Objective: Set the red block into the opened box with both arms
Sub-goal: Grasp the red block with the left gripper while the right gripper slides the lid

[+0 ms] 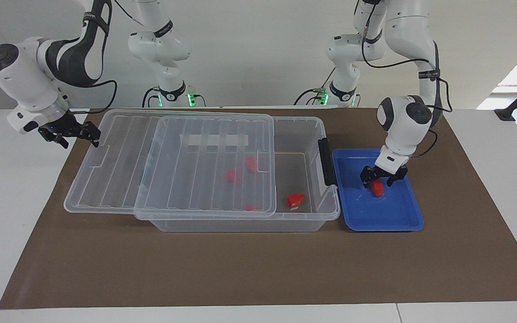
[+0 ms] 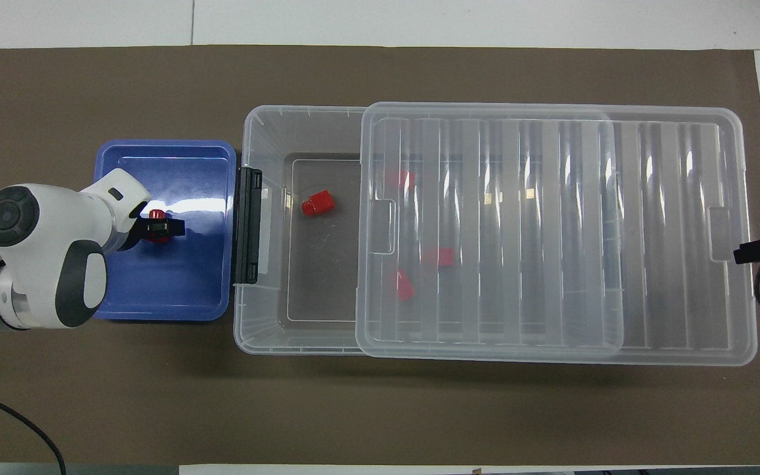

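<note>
The red block (image 1: 378, 190) (image 2: 156, 214) lies in the blue tray (image 1: 384, 220) (image 2: 156, 290), beside the box's latch end. My left gripper (image 1: 378, 181) (image 2: 166, 229) is down in the tray, open, with a finger on each side of the block. The clear box (image 1: 240, 222) (image 2: 258, 330) stands mid-table. Its ribbed lid (image 1: 173, 166) (image 2: 551, 231) is slid toward the right arm's end, so the latch end is uncovered. My right gripper (image 1: 71, 137) (image 2: 746, 254) is at the lid's end rim with its fingers apart. Whether it holds the rim I cannot tell.
One red piece (image 1: 295, 199) (image 2: 317, 202) lies in the uncovered part of the box, and several more (image 1: 231, 175) (image 2: 404, 285) show through the lid. A black latch (image 1: 327, 161) (image 2: 250, 224) faces the tray. A brown mat (image 1: 258, 269) covers the table.
</note>
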Robot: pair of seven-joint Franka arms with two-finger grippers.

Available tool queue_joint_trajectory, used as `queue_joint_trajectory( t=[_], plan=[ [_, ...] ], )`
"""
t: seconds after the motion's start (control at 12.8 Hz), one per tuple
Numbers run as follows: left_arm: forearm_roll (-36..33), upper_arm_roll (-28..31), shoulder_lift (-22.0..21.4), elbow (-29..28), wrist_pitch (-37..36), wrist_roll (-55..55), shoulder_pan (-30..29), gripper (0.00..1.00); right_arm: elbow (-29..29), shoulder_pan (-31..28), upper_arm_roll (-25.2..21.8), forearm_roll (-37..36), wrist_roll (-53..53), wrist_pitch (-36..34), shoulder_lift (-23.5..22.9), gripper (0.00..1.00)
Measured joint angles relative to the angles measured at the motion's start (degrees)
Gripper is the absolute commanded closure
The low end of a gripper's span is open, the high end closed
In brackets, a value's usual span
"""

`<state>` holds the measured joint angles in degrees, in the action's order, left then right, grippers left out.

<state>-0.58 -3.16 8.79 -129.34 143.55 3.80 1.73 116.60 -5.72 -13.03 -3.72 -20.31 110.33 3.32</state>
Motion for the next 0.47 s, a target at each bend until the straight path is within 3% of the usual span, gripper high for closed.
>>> queue_joint_trajectory(
  t=[0.47],
  plan=[
    [0.02,0.01,-1.37,0.04,-3.60,4.72,-0.02,1.00,0.00,-1.20,-1.34,-0.48,-3.84,0.40,0.00,0.00]
  ],
)
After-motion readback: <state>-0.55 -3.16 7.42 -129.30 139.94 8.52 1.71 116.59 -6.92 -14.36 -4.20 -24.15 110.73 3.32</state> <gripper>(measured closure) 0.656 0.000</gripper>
